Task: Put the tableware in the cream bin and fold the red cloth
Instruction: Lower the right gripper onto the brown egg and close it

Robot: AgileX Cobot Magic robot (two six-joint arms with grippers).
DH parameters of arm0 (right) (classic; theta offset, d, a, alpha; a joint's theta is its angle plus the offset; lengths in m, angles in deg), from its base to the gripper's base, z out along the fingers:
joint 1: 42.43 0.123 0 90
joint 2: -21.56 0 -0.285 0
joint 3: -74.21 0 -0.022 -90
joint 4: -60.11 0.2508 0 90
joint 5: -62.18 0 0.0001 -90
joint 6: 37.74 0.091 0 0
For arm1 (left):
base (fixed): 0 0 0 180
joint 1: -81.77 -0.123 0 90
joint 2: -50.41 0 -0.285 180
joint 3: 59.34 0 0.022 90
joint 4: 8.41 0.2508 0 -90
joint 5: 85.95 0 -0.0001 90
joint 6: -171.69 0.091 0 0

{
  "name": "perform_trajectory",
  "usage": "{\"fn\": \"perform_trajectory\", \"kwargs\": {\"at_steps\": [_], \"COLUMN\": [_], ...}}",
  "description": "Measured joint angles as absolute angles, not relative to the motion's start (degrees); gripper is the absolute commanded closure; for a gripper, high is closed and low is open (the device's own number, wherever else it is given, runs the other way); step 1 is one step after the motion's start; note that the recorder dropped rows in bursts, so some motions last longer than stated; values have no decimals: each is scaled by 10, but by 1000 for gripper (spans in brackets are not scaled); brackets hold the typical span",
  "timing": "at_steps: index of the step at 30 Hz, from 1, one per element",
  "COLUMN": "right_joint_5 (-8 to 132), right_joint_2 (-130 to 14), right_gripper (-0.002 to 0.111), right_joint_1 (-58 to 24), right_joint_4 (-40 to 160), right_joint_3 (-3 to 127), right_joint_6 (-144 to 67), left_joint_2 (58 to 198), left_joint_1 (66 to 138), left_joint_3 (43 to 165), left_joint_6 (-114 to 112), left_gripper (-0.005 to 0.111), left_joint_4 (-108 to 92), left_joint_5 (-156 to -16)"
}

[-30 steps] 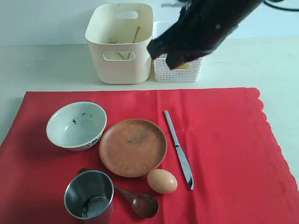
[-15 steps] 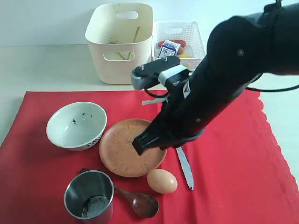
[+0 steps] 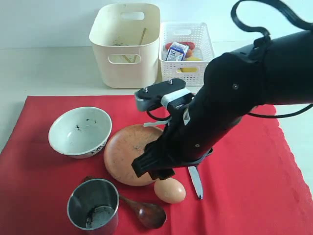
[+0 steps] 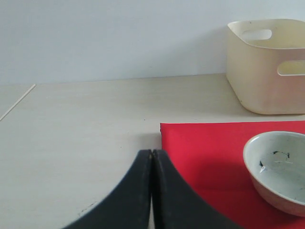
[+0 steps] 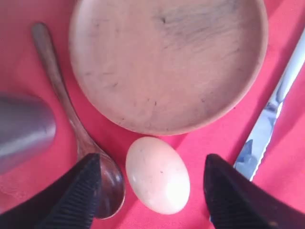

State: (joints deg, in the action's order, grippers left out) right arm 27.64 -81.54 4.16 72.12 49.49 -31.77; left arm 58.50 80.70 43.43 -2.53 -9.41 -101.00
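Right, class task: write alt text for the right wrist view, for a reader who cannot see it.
The open right gripper hangs over an egg on the red cloth, one finger on each side. A brown plate lies close by, with a wooden spoon, steel cup and table knife around.

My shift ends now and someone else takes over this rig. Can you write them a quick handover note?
Left gripper: shut, over bare table beside the red cloth corner.
Right gripper: open, low over the egg, one finger on each side, not touching it.
Done: chopsticks are in the cream bin.
To do: bowl, plate, steel cup, spoon and knife lie on the cloth, which is flat and unfolded. The egg probably has to come off before folding.
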Motion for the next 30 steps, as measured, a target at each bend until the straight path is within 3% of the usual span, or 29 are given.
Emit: {"fn": "perform_trajectory", "kwargs": {"at_steps": [20, 23, 30], "right_joint_5": [279, 280, 284], "right_joint_2": [-919, -924, -924], "right_gripper": [46, 52, 79], "right_joint_1": [42, 42, 42], "right_joint_4": [721, 721, 721], "right_joint_3": [495, 495, 495], "right_joint_6": [-332, -340, -345], "left_joint_2": [585, 585, 585], "left_joint_1": [807, 807, 807], "left_joint_3": [434, 434, 434], "left_joint_6": [-25, -25, -25], "left_gripper": [104, 104, 104], "left_joint_4": [-94, -94, -94], "left_joint_5": [-1010, -1010, -1010]}}
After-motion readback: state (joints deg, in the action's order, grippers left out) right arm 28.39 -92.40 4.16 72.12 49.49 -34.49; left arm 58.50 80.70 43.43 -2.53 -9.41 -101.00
